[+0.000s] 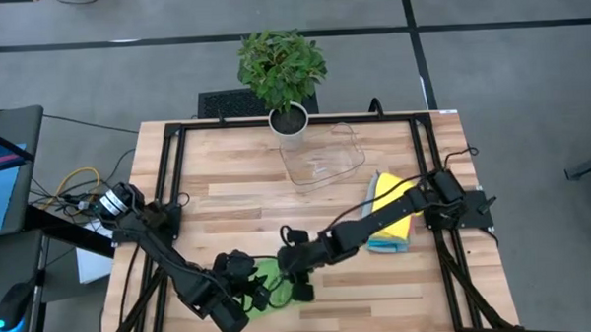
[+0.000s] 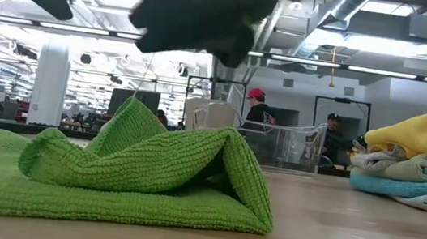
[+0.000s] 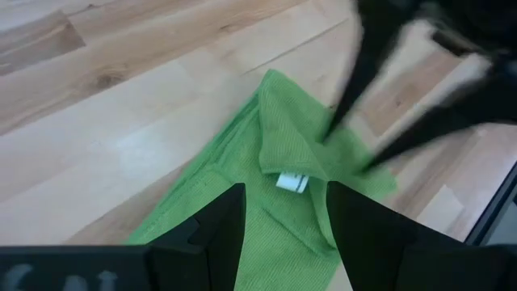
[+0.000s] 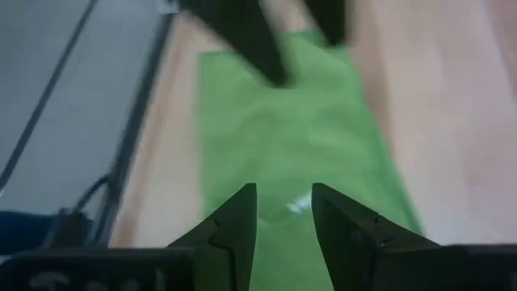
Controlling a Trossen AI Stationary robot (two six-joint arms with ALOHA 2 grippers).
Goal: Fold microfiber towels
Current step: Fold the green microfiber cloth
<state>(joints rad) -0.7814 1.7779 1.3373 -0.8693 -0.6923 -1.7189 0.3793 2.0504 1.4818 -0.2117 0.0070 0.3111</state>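
Observation:
A green microfiber towel (image 1: 272, 283) lies near the table's near edge, partly folded over. Its flat lower layer rests on the wood and a loose ridge (image 2: 145, 148) stands up from it. A white label (image 3: 291, 183) shows on it. My left gripper (image 3: 284, 218) hovers open over the towel's left part. My right gripper (image 4: 284, 206) hovers open over its right part. In the low view both grippers (image 2: 202, 16) show as dark shapes clear above the ridge.
A stack of folded towels, yellow on top (image 1: 391, 217), lies at the right side. A clear plastic tray (image 1: 325, 160) and a potted plant (image 1: 285, 78) stand at the far middle. Bare wood lies left of the towel and between it and the tray.

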